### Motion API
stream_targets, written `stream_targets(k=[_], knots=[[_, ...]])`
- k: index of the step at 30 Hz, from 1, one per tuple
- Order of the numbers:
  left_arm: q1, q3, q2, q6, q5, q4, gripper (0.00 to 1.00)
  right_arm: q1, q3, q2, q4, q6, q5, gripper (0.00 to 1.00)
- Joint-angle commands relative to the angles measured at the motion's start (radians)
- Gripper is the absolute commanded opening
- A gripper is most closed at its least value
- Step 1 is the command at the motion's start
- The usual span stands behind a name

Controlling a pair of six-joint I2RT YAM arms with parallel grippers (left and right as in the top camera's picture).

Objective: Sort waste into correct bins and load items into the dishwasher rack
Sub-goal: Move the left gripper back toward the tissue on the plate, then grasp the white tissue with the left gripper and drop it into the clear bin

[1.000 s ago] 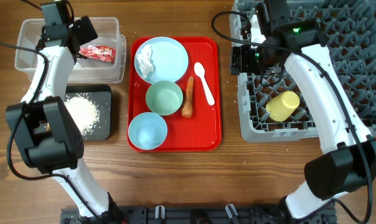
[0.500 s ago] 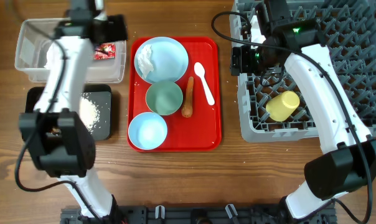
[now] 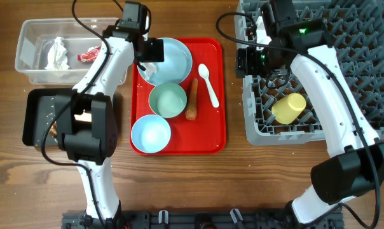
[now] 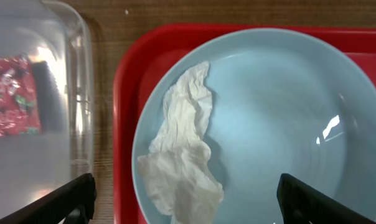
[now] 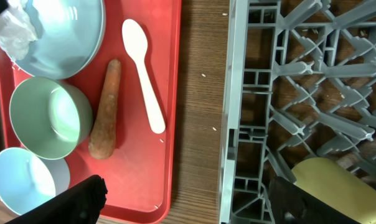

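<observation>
My left jaws are wide open above the white tissue (image 4: 183, 155); it lies by the left rim of the blue plate (image 4: 281, 106), on the red tray (image 4: 129, 93); I should go straight down and pinch its thick middle; my right jaws are open too, empty.

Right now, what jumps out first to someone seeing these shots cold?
The red tray in the middle, crowded with a light blue plate, a green bowl, a blue bowl, a carrot and a white spoon. The left gripper hangs open over the plate, above a crumpled tissue lying on it. At right, the big grey rack holds a yellow cup.
</observation>
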Motion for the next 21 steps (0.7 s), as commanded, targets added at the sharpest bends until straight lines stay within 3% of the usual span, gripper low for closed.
stream_targets(k=[1,10,14,21], knots=[[-0.034,0.006,0.041,-0.018,0.008,-0.003,0.89,0.002,0.008,0.013,-0.001,-0.005,0.020,0.87],[-0.061,-0.038,0.053,-0.026,-0.010,0.009,0.72,0.002,0.008,0.013,-0.001,-0.005,0.020,0.87],[-0.061,-0.093,0.053,-0.026,-0.023,0.060,0.71,0.002,0.008,0.013,-0.001,-0.005,0.020,0.87],[-0.061,-0.106,0.065,-0.026,-0.023,0.080,0.40,0.002,0.008,0.013,-0.004,-0.006,0.020,0.87]])
